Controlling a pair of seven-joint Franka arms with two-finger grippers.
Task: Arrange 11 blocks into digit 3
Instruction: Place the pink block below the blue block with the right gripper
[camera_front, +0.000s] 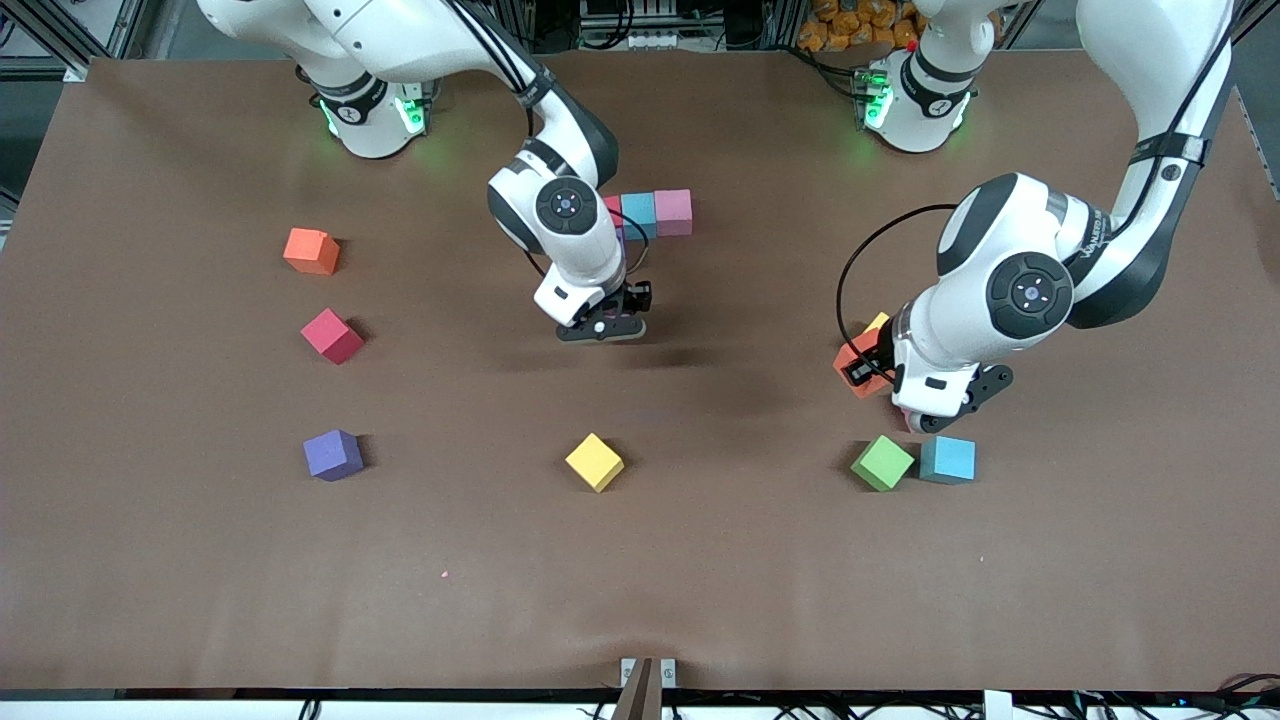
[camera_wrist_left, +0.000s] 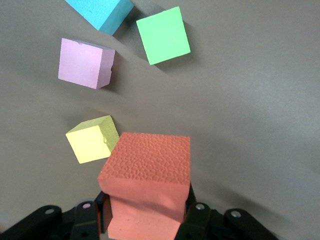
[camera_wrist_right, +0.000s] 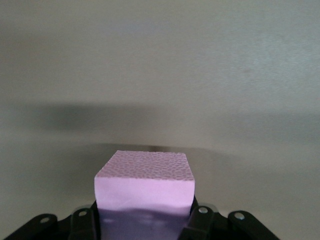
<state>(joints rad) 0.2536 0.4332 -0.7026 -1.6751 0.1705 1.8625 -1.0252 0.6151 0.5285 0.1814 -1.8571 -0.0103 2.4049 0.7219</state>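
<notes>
Near the robots' bases, only a short top bar stands; right gripper clamps a pink block, left gripper an orange block; most cubes lie unplaced.

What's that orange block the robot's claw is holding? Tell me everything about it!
The orange block is a small cube of bumpy, matte foam, salmon-orange all over. The left claw is shut on it, its black fingers pinching two sides, with the top face showing. It hangs tilted over the table toward the left arm's end, above a yellow block; a pink block, a green block and a teal-blue block lie farther out. Only the claw seems to touch it.
</notes>
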